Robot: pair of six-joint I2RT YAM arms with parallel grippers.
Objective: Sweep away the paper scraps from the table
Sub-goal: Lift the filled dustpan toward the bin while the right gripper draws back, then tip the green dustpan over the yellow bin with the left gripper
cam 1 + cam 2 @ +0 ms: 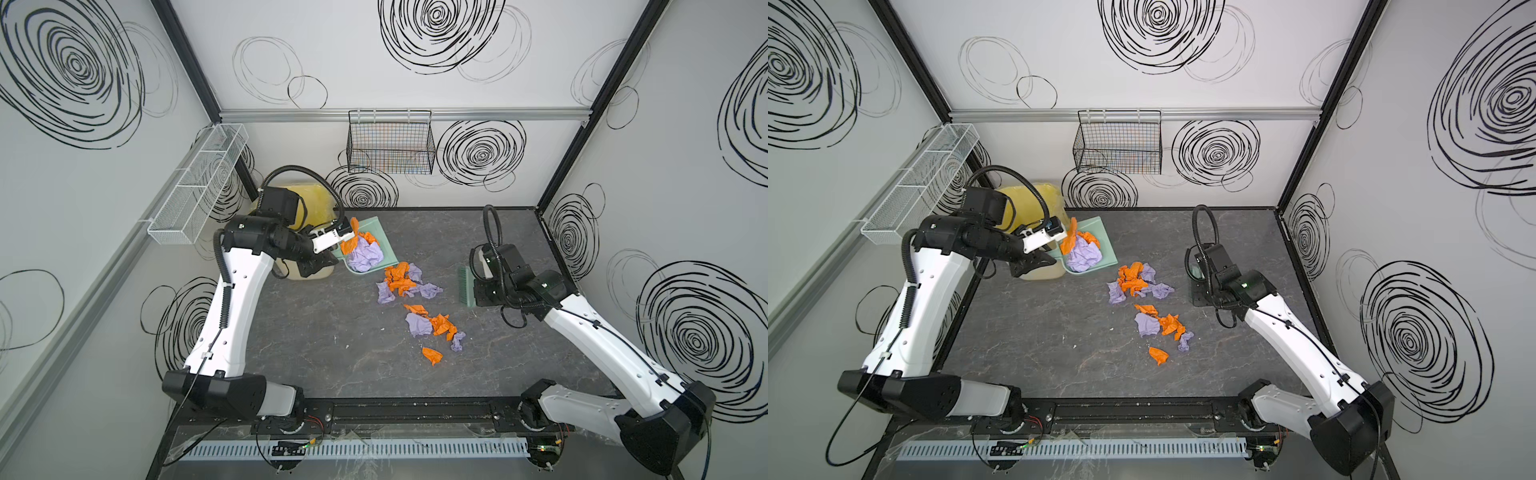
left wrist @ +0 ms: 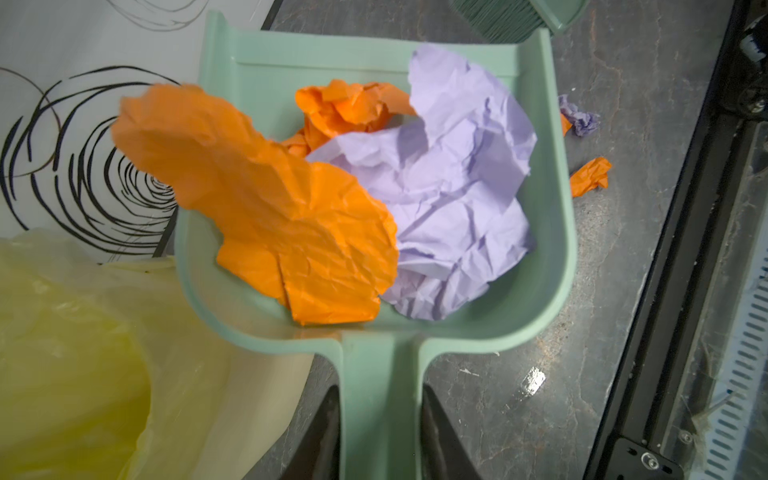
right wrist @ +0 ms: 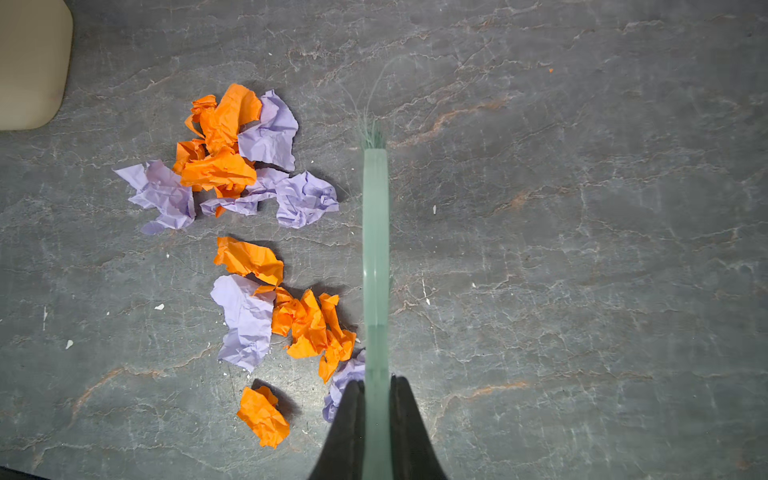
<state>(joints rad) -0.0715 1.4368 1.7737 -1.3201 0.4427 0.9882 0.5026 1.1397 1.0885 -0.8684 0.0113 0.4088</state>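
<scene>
My left gripper (image 2: 380, 395) is shut on the handle of a mint-green dustpan (image 2: 557, 249), at the back left in both top views (image 1: 376, 232) (image 1: 1098, 230). Orange and lavender paper scraps (image 2: 449, 187) fill the pan, and one big orange scrap (image 2: 249, 187) hangs over its rim toward the yellow-lined bin (image 2: 62, 353). More paper scraps lie on the dark grey table (image 1: 311, 332) in two loose clusters (image 1: 403, 282) (image 1: 432, 326). My right gripper (image 3: 377, 384) is shut on the green brush (image 3: 376, 249), held just right of the scraps (image 3: 232, 166).
The bin (image 1: 307, 199) stands in the back left corner, against the dustpan. A black wire basket (image 1: 390, 143) hangs on the back wall and a white mesh shelf (image 1: 199, 183) on the left wall. A black frame (image 1: 395, 409) edges the table's front.
</scene>
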